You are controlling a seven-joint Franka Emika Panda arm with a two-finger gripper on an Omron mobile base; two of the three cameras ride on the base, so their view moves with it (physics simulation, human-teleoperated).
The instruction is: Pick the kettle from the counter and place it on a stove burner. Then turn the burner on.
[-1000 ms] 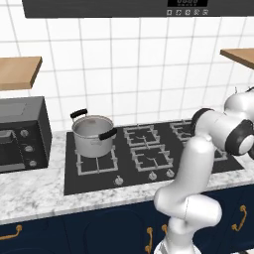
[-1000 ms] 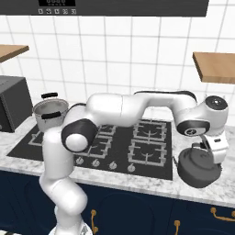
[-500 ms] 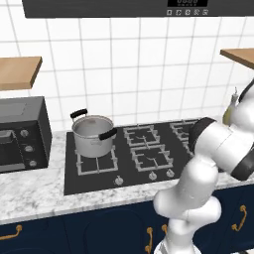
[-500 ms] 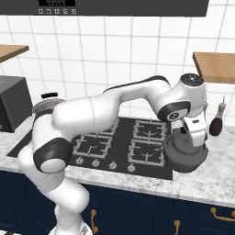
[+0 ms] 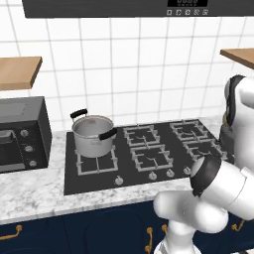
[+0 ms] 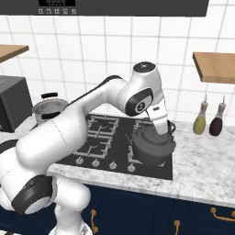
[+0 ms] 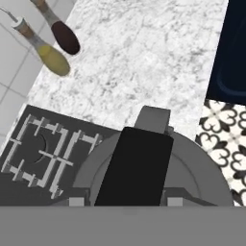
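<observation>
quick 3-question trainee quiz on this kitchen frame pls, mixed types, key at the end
1. True or false: the kettle sits on the white marble counter.
2. What stands on the rear left burner of the cooktop? A) steel pot B) toaster C) bottle
3. Fill in: the gripper is closed on the kettle's ____.

Key: 1 false, it is held over the cooktop's front right corner; 2 A, the steel pot; 3 handle.

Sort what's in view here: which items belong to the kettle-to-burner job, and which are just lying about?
Job:
- kettle, held by the gripper over the stove's right edge
- stove with its knobs
- counter

Lying about:
- pot on the back left burner
- two bottles by the wall
- toaster oven
</observation>
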